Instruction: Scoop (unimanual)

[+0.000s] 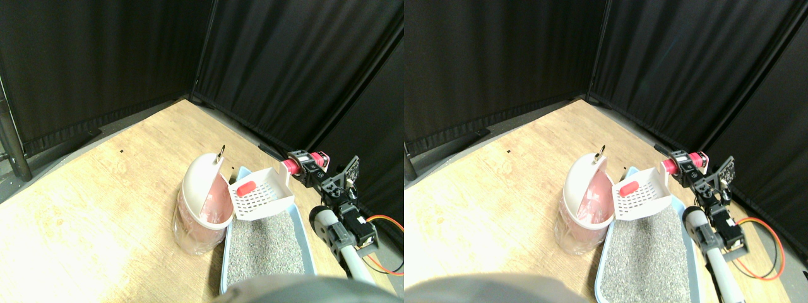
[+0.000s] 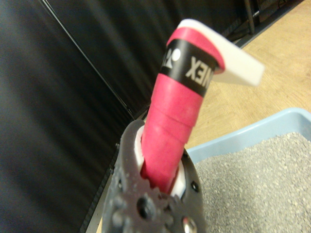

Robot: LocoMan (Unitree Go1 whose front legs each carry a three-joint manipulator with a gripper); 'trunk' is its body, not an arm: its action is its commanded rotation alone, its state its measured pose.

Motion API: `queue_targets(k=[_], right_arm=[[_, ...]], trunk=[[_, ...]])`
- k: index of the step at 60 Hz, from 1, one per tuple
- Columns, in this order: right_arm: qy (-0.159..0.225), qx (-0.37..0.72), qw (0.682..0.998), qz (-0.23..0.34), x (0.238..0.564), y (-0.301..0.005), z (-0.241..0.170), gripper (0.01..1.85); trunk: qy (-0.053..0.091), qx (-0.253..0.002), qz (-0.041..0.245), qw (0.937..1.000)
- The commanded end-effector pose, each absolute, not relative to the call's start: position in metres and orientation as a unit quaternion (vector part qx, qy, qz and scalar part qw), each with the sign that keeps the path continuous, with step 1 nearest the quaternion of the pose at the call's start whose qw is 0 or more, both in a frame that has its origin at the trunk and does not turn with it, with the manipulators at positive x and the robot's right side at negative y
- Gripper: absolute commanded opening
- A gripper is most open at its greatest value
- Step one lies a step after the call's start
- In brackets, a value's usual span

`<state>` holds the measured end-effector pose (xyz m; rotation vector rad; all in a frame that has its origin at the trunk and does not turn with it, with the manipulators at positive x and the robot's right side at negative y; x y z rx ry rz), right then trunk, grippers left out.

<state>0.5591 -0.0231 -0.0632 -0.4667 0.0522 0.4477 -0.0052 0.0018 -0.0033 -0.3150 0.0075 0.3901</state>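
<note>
Claw (image 1: 295,165) grips one scoop (image 1: 260,192); one red pellet (image 1: 245,187), one bin (image 1: 205,205), one tray (image 1: 303,224).

Black curtain panels (image 1: 107,57) meet at far corner; light wood floor (image 1: 82,208); glare lower left.

This looks like a lab or test space rather than a home: black curtains (image 1: 95,57) on metal poles (image 1: 14,142) close off a bare wooden floor (image 1: 95,189), and loose orange cables (image 1: 388,221) trail at its edge. What lies beyond is hidden.
</note>
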Motion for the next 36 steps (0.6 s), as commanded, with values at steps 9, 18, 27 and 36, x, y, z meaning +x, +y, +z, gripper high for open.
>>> queue_targets(k=[9, 18, 27, 36], right_arm=[[-0.023, -0.231, 0.945, 0.231, 0.5598, -0.0153, -0.0498, 0.29], [-0.039, -0.239, 0.941, 0.238, 0.5614, -0.0166, -0.051, 0.25], [-0.037, -0.246, 0.94, 0.234, 0.5592, -0.0157, -0.0478, 0.24], [-0.043, -0.233, 0.942, 0.237, 0.5571, -0.0147, -0.0458, 0.34]], trunk=[[0.016, -0.152, 0.196, 0.9685], [0.016, -0.153, 0.197, 0.9683], [0.016, -0.153, 0.194, 0.9689], [0.015, -0.153, 0.193, 0.9691]])
